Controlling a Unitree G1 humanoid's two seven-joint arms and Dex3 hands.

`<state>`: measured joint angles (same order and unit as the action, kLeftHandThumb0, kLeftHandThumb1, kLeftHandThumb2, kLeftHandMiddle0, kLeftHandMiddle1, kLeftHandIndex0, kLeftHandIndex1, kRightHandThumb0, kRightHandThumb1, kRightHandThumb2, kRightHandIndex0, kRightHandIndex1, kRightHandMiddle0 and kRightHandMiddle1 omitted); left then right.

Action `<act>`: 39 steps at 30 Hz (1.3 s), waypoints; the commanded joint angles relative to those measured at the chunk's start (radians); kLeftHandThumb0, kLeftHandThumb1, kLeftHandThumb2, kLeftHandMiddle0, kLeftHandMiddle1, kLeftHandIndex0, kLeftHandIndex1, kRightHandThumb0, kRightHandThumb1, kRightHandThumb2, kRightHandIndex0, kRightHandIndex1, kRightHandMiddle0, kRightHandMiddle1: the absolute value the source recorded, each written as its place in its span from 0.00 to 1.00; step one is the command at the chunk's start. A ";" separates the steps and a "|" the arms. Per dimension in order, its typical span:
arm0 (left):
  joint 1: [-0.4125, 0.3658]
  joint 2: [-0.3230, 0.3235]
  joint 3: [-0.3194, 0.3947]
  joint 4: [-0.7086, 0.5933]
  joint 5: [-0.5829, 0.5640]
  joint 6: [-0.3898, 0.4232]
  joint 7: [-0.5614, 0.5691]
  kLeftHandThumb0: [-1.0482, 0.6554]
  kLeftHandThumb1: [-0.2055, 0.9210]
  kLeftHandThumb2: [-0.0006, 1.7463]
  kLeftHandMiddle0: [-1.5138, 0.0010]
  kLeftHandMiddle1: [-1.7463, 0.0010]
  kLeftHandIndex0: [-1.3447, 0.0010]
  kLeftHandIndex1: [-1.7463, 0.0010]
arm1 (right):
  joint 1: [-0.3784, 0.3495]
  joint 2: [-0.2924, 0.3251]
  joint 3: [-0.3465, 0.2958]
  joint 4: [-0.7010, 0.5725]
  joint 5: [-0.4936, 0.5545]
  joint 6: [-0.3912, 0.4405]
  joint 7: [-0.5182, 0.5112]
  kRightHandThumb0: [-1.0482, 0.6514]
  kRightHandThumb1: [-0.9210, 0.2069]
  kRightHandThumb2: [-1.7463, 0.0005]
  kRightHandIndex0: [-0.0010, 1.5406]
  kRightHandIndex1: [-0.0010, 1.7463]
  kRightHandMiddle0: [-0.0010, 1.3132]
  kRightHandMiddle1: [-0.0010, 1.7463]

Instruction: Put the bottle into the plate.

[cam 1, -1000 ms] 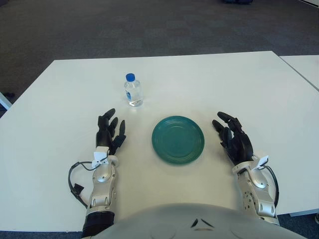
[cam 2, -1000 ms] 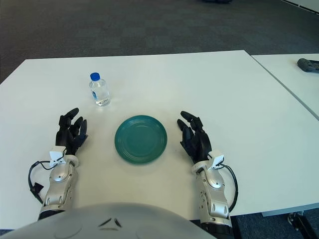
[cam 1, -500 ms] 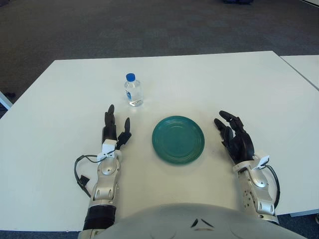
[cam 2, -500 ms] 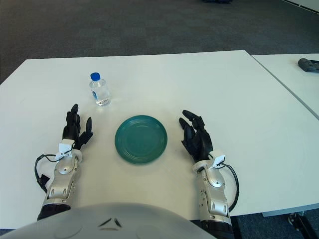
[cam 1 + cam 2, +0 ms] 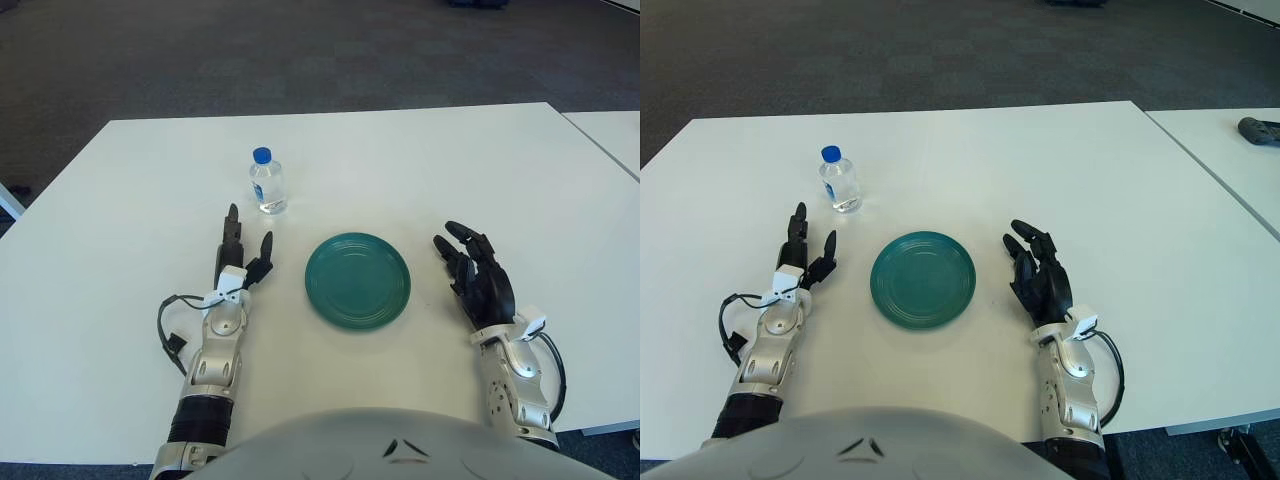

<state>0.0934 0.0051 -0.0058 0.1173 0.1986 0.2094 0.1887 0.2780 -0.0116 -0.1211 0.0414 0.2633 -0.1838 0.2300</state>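
Observation:
A small clear bottle (image 5: 267, 182) with a blue cap stands upright on the white table (image 5: 400, 160), left of centre and farther back. A round teal plate (image 5: 357, 280) lies empty in the middle near me. My left hand (image 5: 241, 250) is open with fingers spread, left of the plate and a short way in front of the bottle, touching neither. My right hand (image 5: 474, 275) is open and hovers just above the table right of the plate. Both also show in the right eye view, left hand (image 5: 806, 250) and bottle (image 5: 840, 181).
A second white table (image 5: 1230, 160) stands to the right with a dark object (image 5: 1260, 130) on it. Dark carpet lies beyond the table's far edge.
My left hand has moved forward and right toward the bottle and turned edge-on, its forearm reaching farther out. The right hand has barely shifted. Bottle and plate have not moved.

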 commanded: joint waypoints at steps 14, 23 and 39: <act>-0.197 0.013 0.068 0.217 -0.075 0.027 -0.022 0.00 1.00 0.24 1.00 1.00 1.00 1.00 | 0.040 -0.017 -0.018 0.188 -0.009 0.006 0.028 0.23 0.00 0.66 0.29 0.26 0.09 0.53; -0.414 0.076 0.132 0.508 -0.144 -0.080 -0.064 0.00 1.00 0.21 1.00 1.00 1.00 1.00 | 0.028 -0.028 -0.028 0.228 0.013 -0.014 0.057 0.23 0.00 0.67 0.28 0.28 0.10 0.54; -0.509 0.098 0.127 0.701 -0.144 -0.203 -0.040 0.00 1.00 0.20 1.00 1.00 1.00 1.00 | -0.005 -0.048 -0.059 0.289 0.032 -0.071 0.097 0.24 0.00 0.67 0.28 0.33 0.08 0.54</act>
<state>-0.3931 0.0966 0.1165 0.7506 0.0594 0.0017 0.1406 0.2086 -0.0634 -0.1676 0.1951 0.2965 -0.3310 0.3368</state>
